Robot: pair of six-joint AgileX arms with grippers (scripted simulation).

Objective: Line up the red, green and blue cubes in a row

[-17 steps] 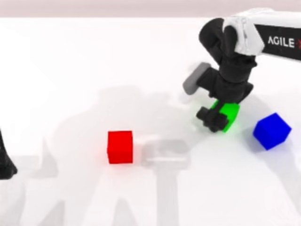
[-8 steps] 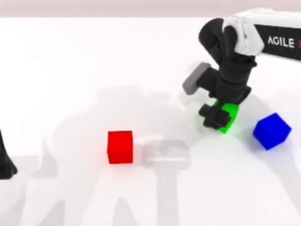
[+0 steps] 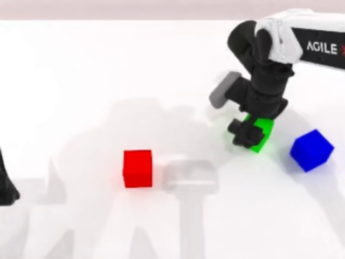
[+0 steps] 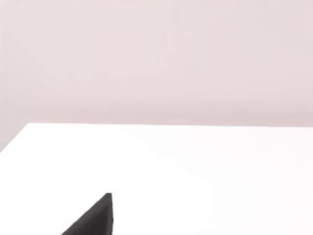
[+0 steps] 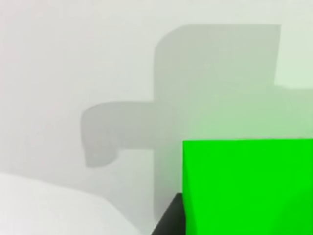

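The right gripper [image 3: 249, 133] has come down over the green cube [image 3: 262, 133] in the last second: the cube, more exposed a second ago, is now partly covered by the black fingers, which sit against it on either side, so I judge the gripper clamped on it, or very nearly so. Nothing has shifted in the last half second, which suggests the grasp is settling before a lift. The green cube sits at about 3 o'clock from the table [image 3: 108, 81] centre, with the blue cube [image 3: 311, 149] near it at its 4 o'clock and the red cube [image 3: 137, 168] well apart at its 8 o'clock. No row exists yet; the green one probably has to travel toward the red. The top view gives the layout of all three cubes, which the right wrist view lacks. That view instead shows the green cube [image 5: 247, 186] filling one corner, a black finger edge touching it, and the arm's shadow on the table. The left arm [image 3: 6, 186] is parked at 9 o'clock; its wrist view shows only bare table and a dark finger tip, so I cannot tell its state.
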